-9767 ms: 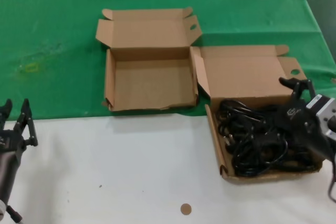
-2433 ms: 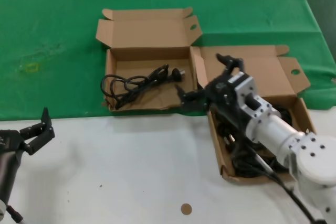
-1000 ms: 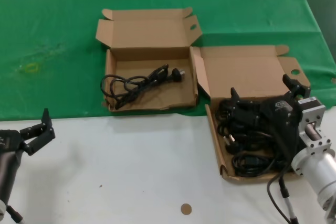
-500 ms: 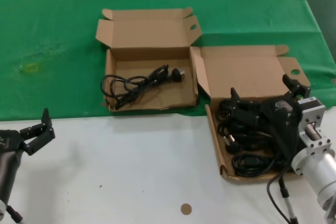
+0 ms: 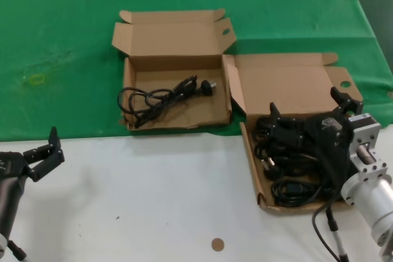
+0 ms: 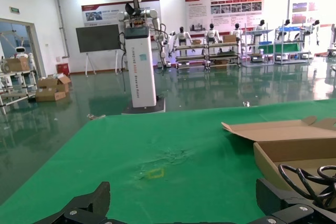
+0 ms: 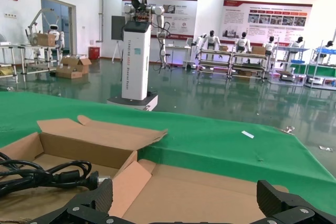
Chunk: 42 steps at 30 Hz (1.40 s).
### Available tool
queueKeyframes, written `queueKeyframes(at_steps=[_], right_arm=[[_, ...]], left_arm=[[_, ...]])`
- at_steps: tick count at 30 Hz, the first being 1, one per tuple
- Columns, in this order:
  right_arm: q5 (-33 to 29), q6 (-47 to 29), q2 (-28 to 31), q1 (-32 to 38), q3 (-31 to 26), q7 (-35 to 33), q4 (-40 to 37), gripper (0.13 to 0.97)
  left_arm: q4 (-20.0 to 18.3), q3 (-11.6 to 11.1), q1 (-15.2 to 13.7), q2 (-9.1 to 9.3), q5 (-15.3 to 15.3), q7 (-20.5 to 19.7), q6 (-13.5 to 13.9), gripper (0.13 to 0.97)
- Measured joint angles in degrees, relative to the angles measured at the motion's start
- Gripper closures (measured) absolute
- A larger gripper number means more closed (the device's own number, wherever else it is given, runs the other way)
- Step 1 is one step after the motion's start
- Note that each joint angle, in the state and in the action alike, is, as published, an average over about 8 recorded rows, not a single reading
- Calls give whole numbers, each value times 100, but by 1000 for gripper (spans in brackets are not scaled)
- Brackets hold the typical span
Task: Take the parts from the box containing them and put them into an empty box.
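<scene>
Cardboard source box (image 5: 252,170) sits at lower right of the head view, full of black power cords (image 5: 288,167); the right gripper (image 5: 305,115) hangs over them, fingers spread, seemingly grasping nothing. At upper centre the wider box (image 5: 130,93) holds one cord (image 5: 163,97). The left gripper (image 5: 43,151) waits at lower left, fingers apart. Left wrist view: cord loops (image 6: 310,177) inside a cardboard wall (image 6: 270,166). Right wrist view: a plug (image 7: 79,178) lies at lower left.

Even, bright overhead light, faint shadows on the white table (image 5: 153,194), glare on the glossy hall floor (image 6: 52,124).
</scene>
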Motion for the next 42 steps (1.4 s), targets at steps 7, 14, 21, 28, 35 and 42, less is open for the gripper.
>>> queueKeyframes(at_steps=[7,14,21,28,35,42], right_arm=[[0,0,0,0,0,0,0,129],[0,0,0,0,0,0,0,129],[0,0,0,0,0,0,0,129],[0,0,0,0,0,0,0,129],[0,0,0,0,0,0,0,129],[0,0,0,0,0,0,0,129]], left_arm=[[0,0,0,0,0,0,0,132],[0,0,0,0,0,0,0,132],[0,0,0,0,0,0,0,132],[0,0,0,0,0,0,0,132],[0,0,0,0,0,0,0,132],[0,0,0,0,0,0,0,132]])
